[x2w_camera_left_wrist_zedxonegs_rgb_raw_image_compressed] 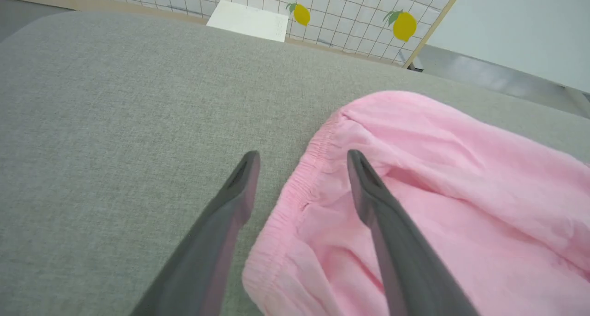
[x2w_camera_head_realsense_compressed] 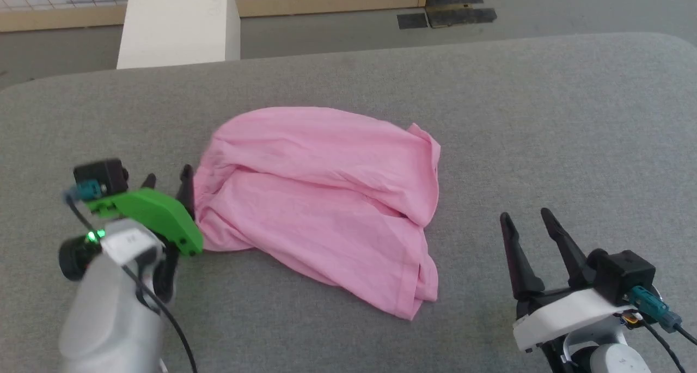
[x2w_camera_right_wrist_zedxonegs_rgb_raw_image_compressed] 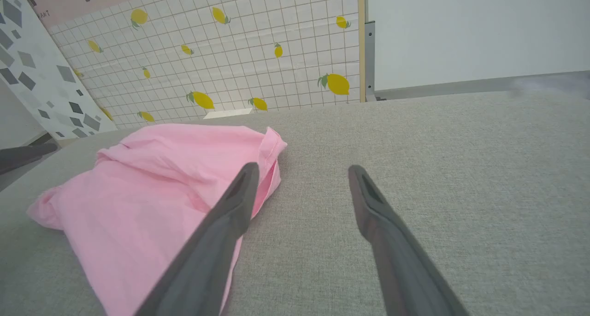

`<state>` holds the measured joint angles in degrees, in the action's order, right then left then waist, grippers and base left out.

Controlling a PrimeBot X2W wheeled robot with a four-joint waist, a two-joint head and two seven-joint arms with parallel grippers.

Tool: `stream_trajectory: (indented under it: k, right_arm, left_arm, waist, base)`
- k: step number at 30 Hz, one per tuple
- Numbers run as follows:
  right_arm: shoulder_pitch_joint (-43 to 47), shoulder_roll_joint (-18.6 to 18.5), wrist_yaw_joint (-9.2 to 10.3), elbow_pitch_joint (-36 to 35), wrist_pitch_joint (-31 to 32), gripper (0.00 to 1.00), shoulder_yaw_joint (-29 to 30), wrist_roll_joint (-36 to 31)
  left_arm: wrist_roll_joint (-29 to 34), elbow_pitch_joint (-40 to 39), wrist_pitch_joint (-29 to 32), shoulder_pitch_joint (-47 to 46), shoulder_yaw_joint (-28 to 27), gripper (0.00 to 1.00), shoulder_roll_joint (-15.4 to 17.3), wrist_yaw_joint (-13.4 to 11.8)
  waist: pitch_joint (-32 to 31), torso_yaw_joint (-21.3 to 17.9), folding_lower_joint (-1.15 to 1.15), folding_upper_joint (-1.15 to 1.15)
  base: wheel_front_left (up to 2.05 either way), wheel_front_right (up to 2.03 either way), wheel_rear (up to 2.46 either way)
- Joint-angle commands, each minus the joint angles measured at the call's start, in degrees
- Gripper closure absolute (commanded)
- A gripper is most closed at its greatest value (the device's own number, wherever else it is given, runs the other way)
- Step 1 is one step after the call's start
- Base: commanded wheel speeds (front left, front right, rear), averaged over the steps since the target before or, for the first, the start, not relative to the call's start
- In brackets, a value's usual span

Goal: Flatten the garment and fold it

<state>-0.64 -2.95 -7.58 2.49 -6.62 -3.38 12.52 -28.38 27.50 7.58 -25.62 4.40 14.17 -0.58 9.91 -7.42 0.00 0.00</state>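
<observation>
Both grippers open at a crumpled garment, neither one holding it.

Head view: the garment lies bunched in the middle of the grey table, doubled over itself, so it is not flat yet. The left gripper stands at its left edge with fingers apart, I think because the edge there is a good place to take and pull. The right gripper, also spread, waits on the near right, apart from the cloth. Left wrist view: the gathered band runs between the two fingers, one over cloth and one over table, and nothing is clamped. Right wrist view: the fingers stand apart above bare table with the garment's right edge beside them, probably ready to take that side for stretching.
</observation>
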Motion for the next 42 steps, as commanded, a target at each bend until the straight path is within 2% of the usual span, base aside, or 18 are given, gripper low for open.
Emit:
stream_trajectory:
  k: [1,5,8,10,14,19,26,27,28,29,37,42]
  right_arm:
    - [-0.20,0.07,0.09,-0.74,0.53,0.00,-0.43,-0.50]
    - [2.00,0.07,0.09,-2.59,4.15,0.00,-2.52,-1.43]
    - [4.25,0.07,0.09,-4.03,9.42,0.00,-5.98,-2.38]
    - [5.58,0.07,0.09,-4.78,13.22,0.00,-8.39,-2.79]
    - [7.72,0.07,0.09,-5.56,20.87,0.00,-11.16,-1.94]
    - [8.35,0.07,0.09,-5.57,28.42,0.00,-11.38,-1.90]
    - [7.22,0.07,0.09,-5.74,33.37,0.00,-11.71,-2.63]
    - [6.85,0.07,0.09,-5.80,33.47,0.42,-11.68,-2.50]
    - [6.55,0.07,0.09,-5.86,33.46,0.62,-11.69,-2.38]
    - [6.16,0.07,0.09,-6.05,33.22,0.98,-11.60,-2.44]
    - [4.97,0.07,0.09,-7.09,29.37,1.00,-9.17,-1.30]
    - [5.95,0.07,0.09,-9.75,27.24,1.00,-3.05,-0.78]
  left_arm:
    - [-0.59,-0.98,-2.54,2.36,-0.19,0.00,-0.74,0.65]
    - [-1.30,-5.39,-11.97,7.90,-1.13,0.00,-3.44,1.61]
    - [-0.52,-9.16,-19.11,12.32,-0.80,0.00,-5.42,2.38]
    - [0.18,-11.78,-21.43,14.72,-1.22,0.00,-6.65,2.28]
    - [2.40,-17.65,-22.50,18.35,-2.20,0.00,-9.02,2.40]
    - [5.13,-23.21,-22.55,20.59,-4.44,0.00,-10.88,3.50]
    - [5.07,-24.16,-22.56,20.07,-4.39,0.00,-11.26,4.03]
    - [4.94,-24.15,-22.56,19.87,-4.21,0.00,-11.26,3.88]
    - [4.82,-24.11,-22.56,19.74,-4.08,0.00,-11.27,3.75]
    - [4.75,-24.07,-22.56,19.61,-3.93,0.00,-11.27,3.63]
    - [4.51,-24.72,-22.57,19.87,-3.09,0.00,-11.28,2.14]
    - [4.57,-24.66,-22.57,19.99,-3.14,0.00,-11.28,1.73]
  waist:
    - [-0.90,0.69,0.00,0.00]
    - [-1.97,2.03,0.00,0.00]
    - [-2.25,3.40,0.00,0.00]
    - [-2.19,4.26,0.00,0.00]
    - [-1.55,6.32,0.00,0.00]
    - [-0.29,8.75,0.00,0.00]
    - [1.26,11.02,0.00,0.00]
    - [1.46,11.24,0.00,0.00]
    - [1.55,11.38,0.00,0.00]
    - [1.64,11.49,0.00,0.00]
    - [1.59,10.95,0.00,0.00]
    - [0.85,10.01,0.00,0.00]
  base:
    - [0.00,0.00,0.00]
    - [0.00,0.00,0.00]
    - [0.00,0.00,0.00]
    - [0.00,0.00,0.00]
    - [0.00,0.00,0.00]
    - [0.00,0.00,0.00]
    - [0.00,0.00,0.00]
    - [0.00,0.00,0.00]
    - [0.00,0.00,0.00]
    - [0.00,0.00,0.00]
    - [0.00,0.00,0.00]
    - [0.00,0.00,0.00]
